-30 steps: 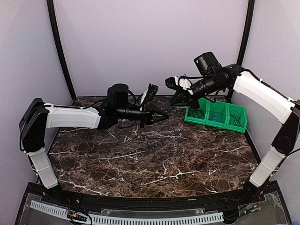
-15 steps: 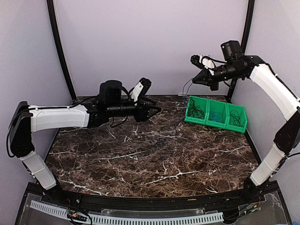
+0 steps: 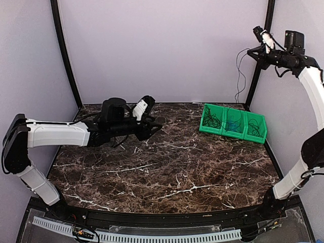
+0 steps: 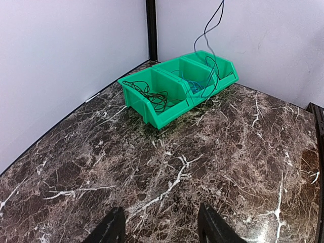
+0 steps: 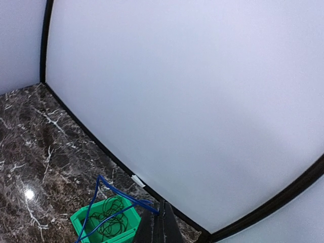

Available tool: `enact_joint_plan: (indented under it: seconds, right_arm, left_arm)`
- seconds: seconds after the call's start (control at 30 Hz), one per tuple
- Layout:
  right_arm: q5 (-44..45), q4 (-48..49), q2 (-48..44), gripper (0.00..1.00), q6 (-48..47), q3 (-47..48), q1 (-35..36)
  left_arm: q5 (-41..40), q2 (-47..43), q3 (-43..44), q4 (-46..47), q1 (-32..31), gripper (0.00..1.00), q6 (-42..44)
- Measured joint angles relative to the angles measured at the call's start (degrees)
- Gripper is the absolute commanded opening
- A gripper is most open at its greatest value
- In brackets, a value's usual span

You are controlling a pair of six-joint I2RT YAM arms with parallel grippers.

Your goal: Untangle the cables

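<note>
— Where's the cable [image 5: 121, 191]?
— My right tool [image 3: 252, 50] is clenched on it: one thin blue strand, dangling below in the air above the green bin [image 3: 232, 135]. My left tool [image 3: 158, 121] hangs released, empty.

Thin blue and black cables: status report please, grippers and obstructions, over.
Left gripper open, empty. Right gripper shut on thin blue cable, held high, tail hanging in the air above green three-compartment plastic bin. Nothing in the way.
</note>
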Motion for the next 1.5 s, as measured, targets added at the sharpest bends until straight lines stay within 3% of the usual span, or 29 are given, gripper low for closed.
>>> enact_joint_plan:
  seconds: [0.3,0.63,1.5]
  right_arm:
    - [-1.84,11.15,-0.24,0.0,12.0,2.1,-13.29]
    - [-2.78,18.34,-0.28,0.0,16.24,-0.76,-21.81]
    - [-2.78,23.04,1.01,0.0,10.29,-27.8,-24.59]
  left_arm:
    - [-0.37,-0.55,-2.08,1.7,0.17,0.52,0.2]
    - [-0.15,-0.61,-2.1,1.97,0.17,0.52,0.2]
    - [1.79,-0.59,-2.1,2.03,0.17,0.52,0.17]
